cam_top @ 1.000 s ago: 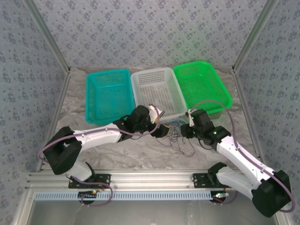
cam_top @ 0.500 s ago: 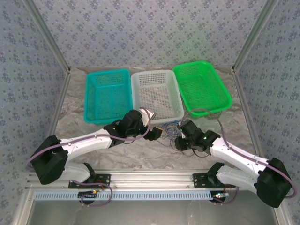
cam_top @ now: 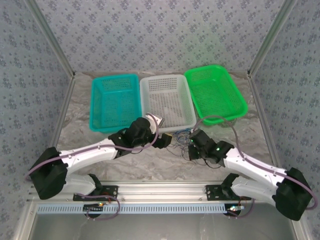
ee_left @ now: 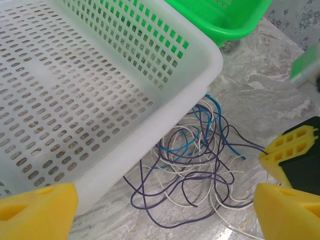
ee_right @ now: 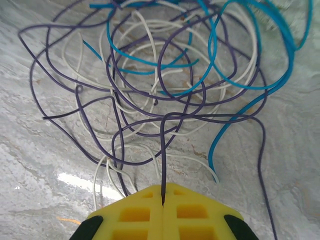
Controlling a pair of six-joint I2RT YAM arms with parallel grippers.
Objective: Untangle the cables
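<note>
Nearest you, the right fingers [ee_right: 164, 205] are clenched on one dark purple strand of the cables [ee_right: 170, 75]. Your left fingers [ee_left: 37, 210] stand released, spread wide before the tangle. The purple, blue and white loops lie on the counter [cam_top: 150, 162], just beside the white basket [ee_left: 100, 100]; a teal basket [cam_top: 115, 102] and a green basket [cam_top: 215, 92] flank it.
</note>
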